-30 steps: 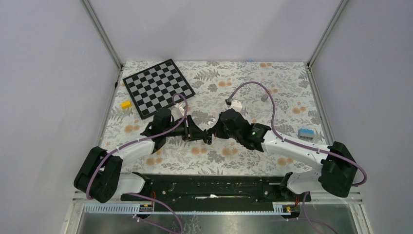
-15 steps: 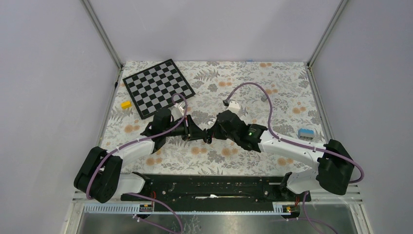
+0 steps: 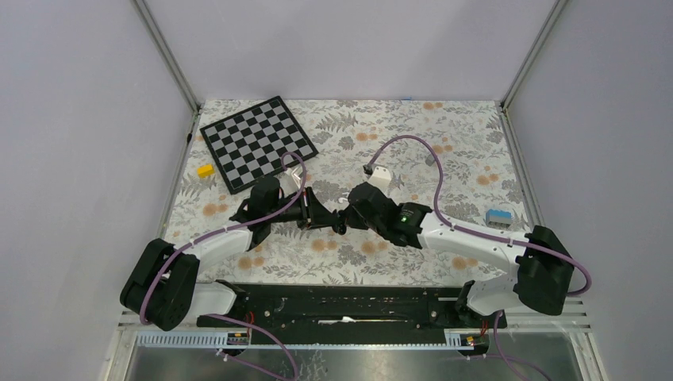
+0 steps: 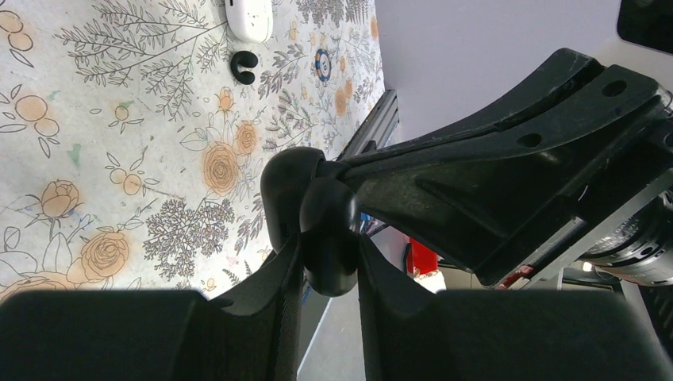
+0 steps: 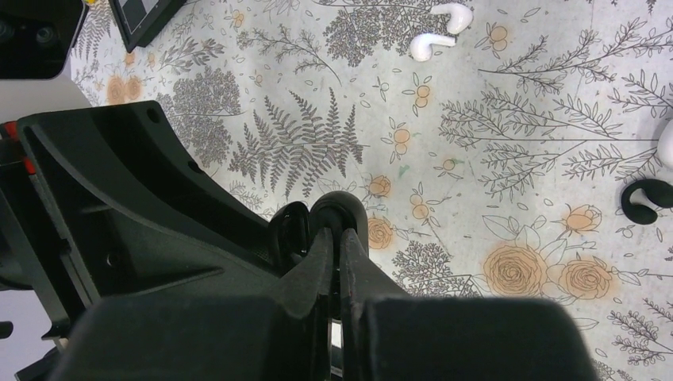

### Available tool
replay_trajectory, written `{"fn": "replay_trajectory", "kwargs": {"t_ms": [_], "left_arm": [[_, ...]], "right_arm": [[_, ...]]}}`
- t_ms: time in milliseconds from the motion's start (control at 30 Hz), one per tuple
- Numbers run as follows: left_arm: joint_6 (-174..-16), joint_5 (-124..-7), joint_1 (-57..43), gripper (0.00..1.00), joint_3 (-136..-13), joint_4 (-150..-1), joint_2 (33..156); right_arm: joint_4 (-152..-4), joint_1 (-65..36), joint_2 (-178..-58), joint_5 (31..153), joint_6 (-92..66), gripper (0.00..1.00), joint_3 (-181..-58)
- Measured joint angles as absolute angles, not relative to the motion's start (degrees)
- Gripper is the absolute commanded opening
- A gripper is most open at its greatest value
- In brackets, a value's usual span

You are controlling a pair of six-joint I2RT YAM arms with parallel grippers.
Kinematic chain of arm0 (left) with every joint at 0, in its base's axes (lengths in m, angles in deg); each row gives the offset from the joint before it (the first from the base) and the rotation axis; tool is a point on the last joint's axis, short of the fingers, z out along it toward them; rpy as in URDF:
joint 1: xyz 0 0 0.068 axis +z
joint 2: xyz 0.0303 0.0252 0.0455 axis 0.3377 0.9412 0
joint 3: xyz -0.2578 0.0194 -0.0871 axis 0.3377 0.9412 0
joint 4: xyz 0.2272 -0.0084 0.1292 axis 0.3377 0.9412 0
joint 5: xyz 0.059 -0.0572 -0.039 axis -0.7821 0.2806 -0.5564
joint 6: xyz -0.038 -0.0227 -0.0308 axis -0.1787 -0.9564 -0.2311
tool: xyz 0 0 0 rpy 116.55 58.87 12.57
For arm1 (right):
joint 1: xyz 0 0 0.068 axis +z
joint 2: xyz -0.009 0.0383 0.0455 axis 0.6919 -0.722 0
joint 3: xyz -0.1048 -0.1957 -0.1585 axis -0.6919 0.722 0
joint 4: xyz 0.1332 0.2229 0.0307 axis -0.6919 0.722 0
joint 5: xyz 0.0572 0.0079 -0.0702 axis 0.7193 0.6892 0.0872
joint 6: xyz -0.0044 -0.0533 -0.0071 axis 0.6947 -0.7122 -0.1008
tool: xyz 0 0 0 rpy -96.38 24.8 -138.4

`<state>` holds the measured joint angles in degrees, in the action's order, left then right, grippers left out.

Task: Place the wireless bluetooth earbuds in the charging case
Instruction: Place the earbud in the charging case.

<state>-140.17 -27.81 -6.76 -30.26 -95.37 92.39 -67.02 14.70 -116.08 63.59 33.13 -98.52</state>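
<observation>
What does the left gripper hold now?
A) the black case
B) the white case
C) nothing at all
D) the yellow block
A: the left gripper is shut on the black case, while the white case lies apart on the cloth.

This is a robotics lab: a boxed-in test cell built around a bench. Plain pale lilac wall panels (image 3: pixel 349 48), set in bare aluminium corner posts (image 3: pixel 168 59), close the space beyond and to both sides of the left gripper (image 3: pixel 329 223) and the right gripper (image 3: pixel 346 218). Under them lies a floral-printed table cover (image 3: pixel 444 151). Behind them, a black slotted metal rail (image 3: pixel 341 305) carries the arm bases, and purple sheathed cables (image 3: pixel 413 139) loop along the arms. Beyond the left gripper lies a black-and-grey chequered board (image 3: pixel 258 143) with a small yellow block (image 3: pixel 205 170) beside it. A small blue block (image 3: pixel 498 216) sits well out to the right gripper's right.
</observation>
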Motion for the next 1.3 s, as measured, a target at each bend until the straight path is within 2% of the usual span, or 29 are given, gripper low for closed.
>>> {"fn": "replay_trajectory", "kwargs": {"t_ms": [1133,1233,1300], "left_arm": [[-138.94,-28.99,-6.81,0.01,-30.26,-93.49,92.55],[-138.94,-28.97,-6.81,0.01,-30.26,-93.49,92.59],[-138.94,-28.97,-6.81,0.01,-30.26,-93.49,92.63]], "right_arm": [[-59.42,18.70,-123.77,54.96,29.78,0.00,-106.65],[-59.31,18.81,-123.90,54.69,29.76,0.18,-106.74],[-59.26,18.81,-123.93,54.67,29.76,0.21,-106.81]]}}
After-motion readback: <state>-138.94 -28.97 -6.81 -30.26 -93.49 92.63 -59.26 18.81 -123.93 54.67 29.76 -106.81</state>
